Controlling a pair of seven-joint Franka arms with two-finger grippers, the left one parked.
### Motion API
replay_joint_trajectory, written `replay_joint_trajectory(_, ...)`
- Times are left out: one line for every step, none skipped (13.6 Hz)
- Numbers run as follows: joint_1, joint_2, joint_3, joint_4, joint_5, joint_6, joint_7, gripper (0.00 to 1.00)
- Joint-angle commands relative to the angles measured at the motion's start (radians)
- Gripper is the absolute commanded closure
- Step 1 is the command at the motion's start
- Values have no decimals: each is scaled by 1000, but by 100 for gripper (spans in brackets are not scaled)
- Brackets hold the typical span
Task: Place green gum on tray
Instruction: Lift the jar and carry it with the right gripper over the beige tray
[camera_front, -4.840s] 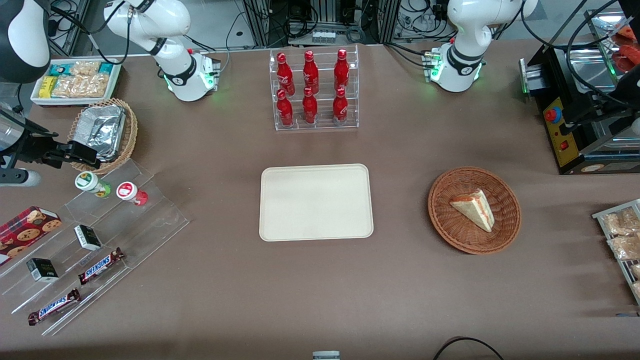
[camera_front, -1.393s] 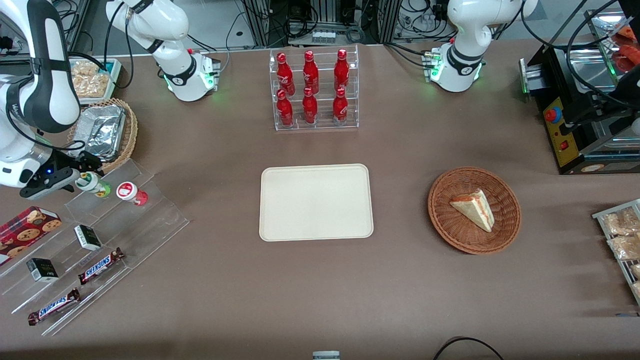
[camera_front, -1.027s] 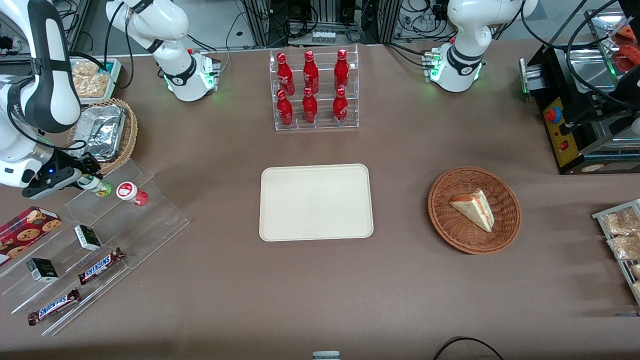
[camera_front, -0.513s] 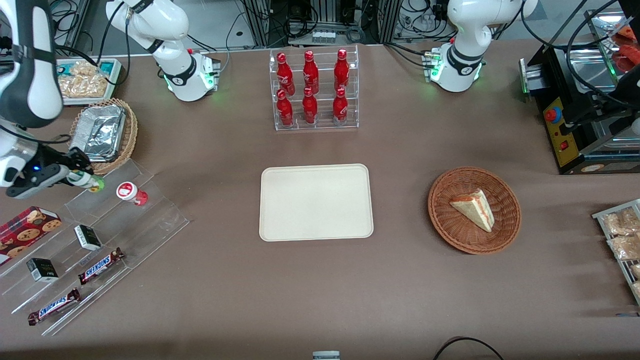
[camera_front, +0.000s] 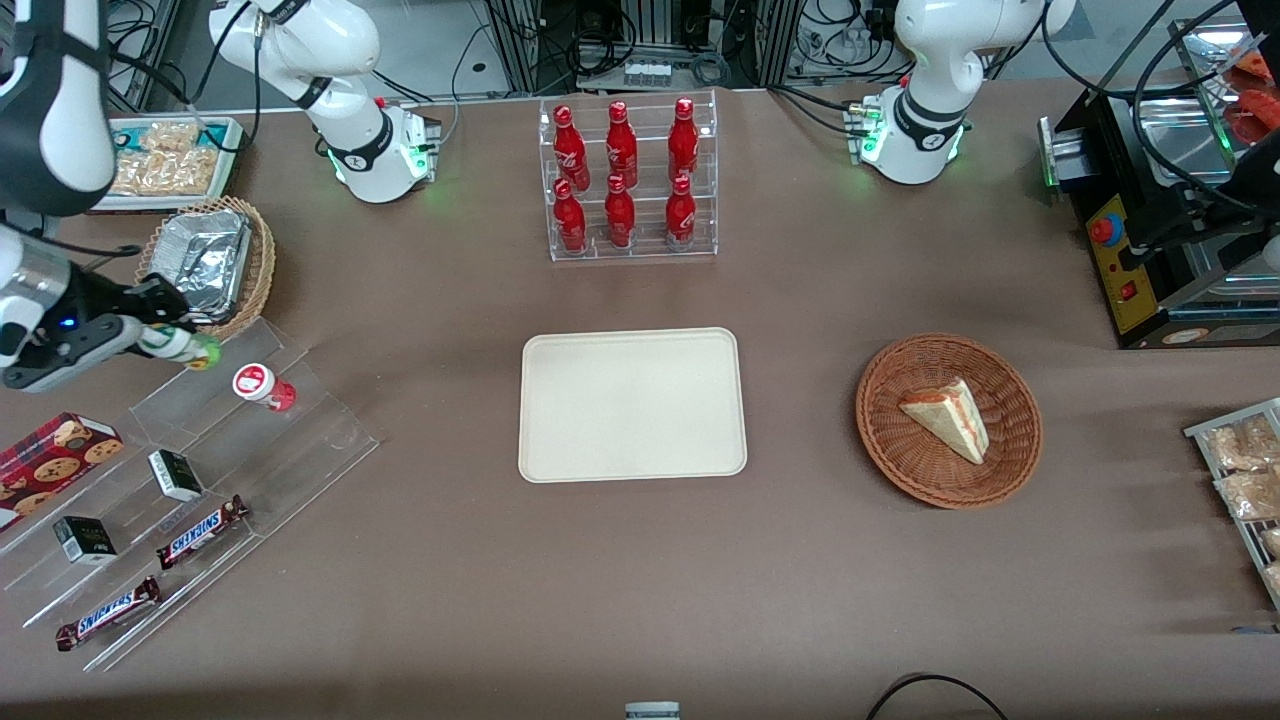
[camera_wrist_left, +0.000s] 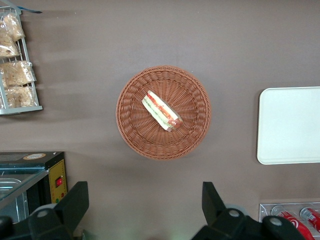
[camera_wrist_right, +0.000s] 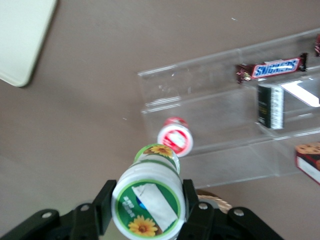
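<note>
My right gripper (camera_front: 165, 338) is shut on the green gum (camera_front: 190, 349), a small green bottle with a white lid, and holds it lifted above the top step of the clear acrylic stand (camera_front: 230, 430), toward the working arm's end of the table. In the right wrist view the gum (camera_wrist_right: 149, 201) sits between my two fingers (camera_wrist_right: 104, 202), its lid with the green and orange mark facing the camera. The cream-beige tray (camera_front: 632, 404) lies flat in the middle of the table, well away from the gripper; its corner shows in the right wrist view (camera_wrist_right: 22, 40).
The red-bodied gum bottle (camera_front: 262, 386) stays on the stand beside where I am. Snickers bars (camera_front: 201, 530) and small dark boxes (camera_front: 175, 474) sit on lower steps. A wicker basket with a foil tray (camera_front: 205, 262) is close by. A cola rack (camera_front: 625, 180) and a sandwich basket (camera_front: 948, 420) stand farther along.
My gripper closed on the green gum on the stand's top step and has lifted it up and slightly away from the front camera. The red bottle has not moved.
</note>
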Motion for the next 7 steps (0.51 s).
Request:
replay_joint_trajectory(142,16,-5,41,-3,-43,208,100)
replay_joint_trajectory(201,25,-5,42,1,-43,297,100)
replay_joint_trajectory(258,35,-5,42,18,-38,382,100)
replay_joint_trajectory(306,45,-5,44,41,-29,460,100)
replay_joint_trajectory(350,71,-5,53,62,-12,537,100)
replay_joint_trajectory(401,106,-5,62,76,21,609,100)
replay_joint_trajectory(447,133,-5,65,81,60,675,100)
